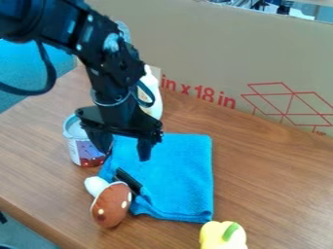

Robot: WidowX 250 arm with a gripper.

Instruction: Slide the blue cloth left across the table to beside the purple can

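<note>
Blue is the cloth (179, 175), which lies folded on the wooden table (267, 180), below the black gripper (124, 155) and toward the camera from it. The gripper hangs down over the work and is open: its two fingers stand well apart. If they touch the cloth, I cannot tell.

Below the gripper and nearer to the camera, a small black object (129, 181) lies at a slant on the cloth. Just beside it is a toy mushroom (111, 206), with a brown, white-spotted cap and a white stem. To the left of the gripper, in the camera view, stands a can (86, 151) with a coloured label. Behind the gripper there is a white bottle (152, 86), partly hidden by the arm, and farther behind, a cardboard box (195, 48). Well apart from the gripper, toward the camera and to the right, is a yellow toy pepper (211, 236).
</note>
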